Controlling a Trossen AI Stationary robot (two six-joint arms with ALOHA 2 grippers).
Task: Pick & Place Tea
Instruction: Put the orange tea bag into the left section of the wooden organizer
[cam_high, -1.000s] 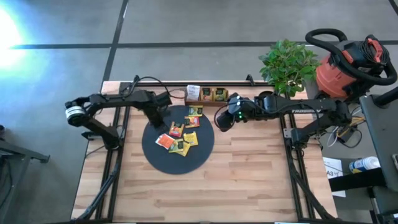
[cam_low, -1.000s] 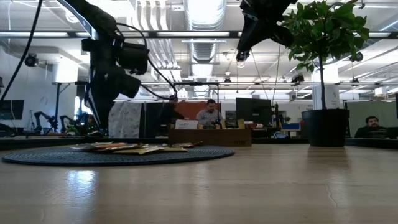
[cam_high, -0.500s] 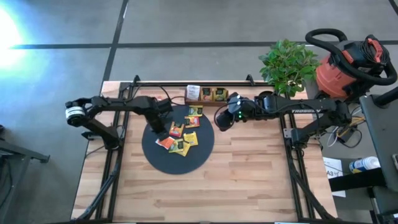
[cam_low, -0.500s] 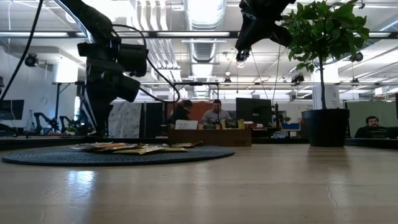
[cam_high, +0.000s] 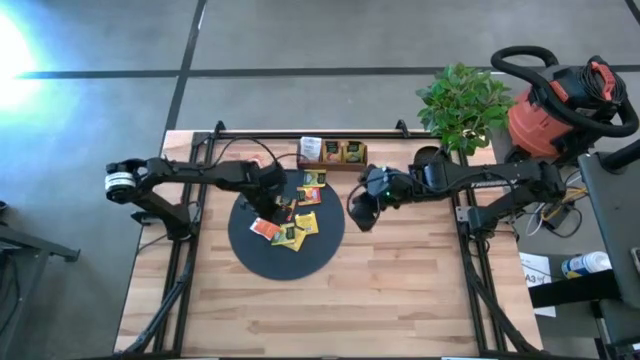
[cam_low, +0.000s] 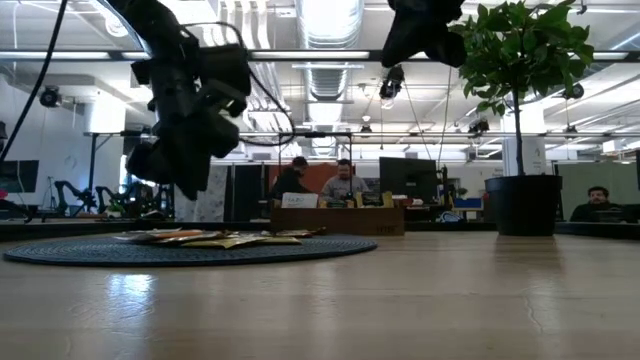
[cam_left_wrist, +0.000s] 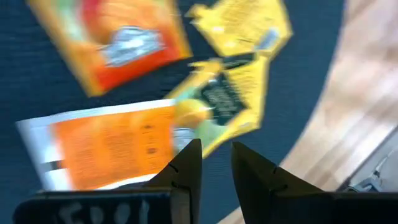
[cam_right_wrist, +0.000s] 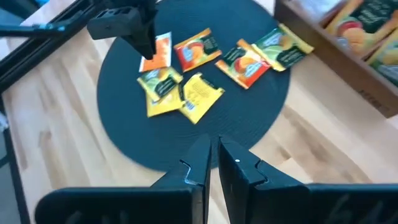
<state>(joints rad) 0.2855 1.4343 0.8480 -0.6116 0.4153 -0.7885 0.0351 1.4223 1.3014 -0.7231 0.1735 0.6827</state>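
Left gripper (cam_high: 268, 203) hovered mid-frame over the tea (cam_high: 290, 222), fingers slightly parted, empty; next, descend. Right gripper (cam_high: 361, 210) shut, empty.

No print on the tea packets (cam_right_wrist: 198, 70) is legible

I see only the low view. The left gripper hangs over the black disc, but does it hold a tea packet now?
Observer: No. The left gripper is empty, its fingers slightly apart, above an orange-and-white tea packet.
Operator: How many packets lie on the disc?
Observer: About six, grouped on the far half of the black disc.
Operator: And the right gripper?
Observer: The right gripper is shut and empty, by the disc's right edge.
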